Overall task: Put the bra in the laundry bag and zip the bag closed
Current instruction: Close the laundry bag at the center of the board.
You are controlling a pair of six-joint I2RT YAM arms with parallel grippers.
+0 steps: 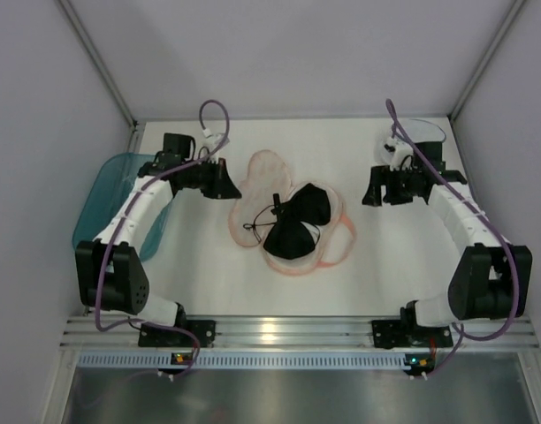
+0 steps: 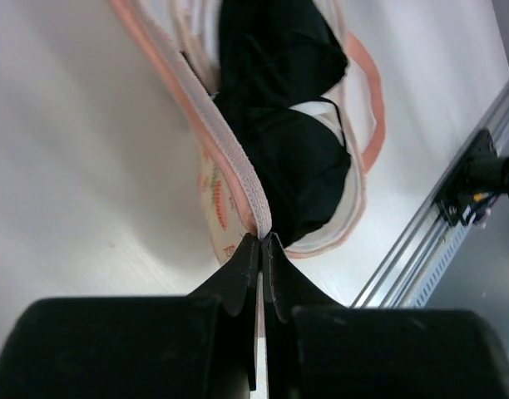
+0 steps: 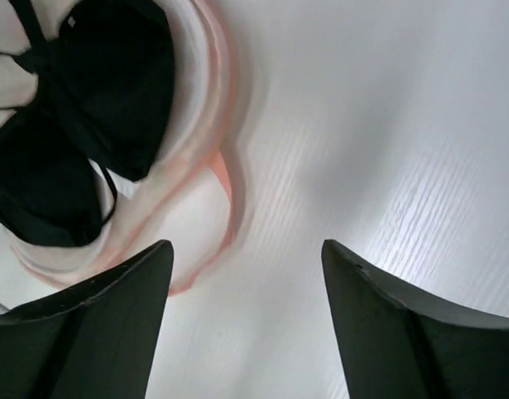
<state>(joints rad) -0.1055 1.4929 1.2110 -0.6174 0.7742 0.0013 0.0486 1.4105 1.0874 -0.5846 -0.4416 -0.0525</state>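
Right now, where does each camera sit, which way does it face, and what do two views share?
Top external: above and behind, looking down on the table; left arm and right arm show.
Left wrist: behind the left gripper, shut on the laundry bag's pink edge, bra beyond.
Right wrist: over the open right gripper, facing the table.
Shared: bra in open bag.
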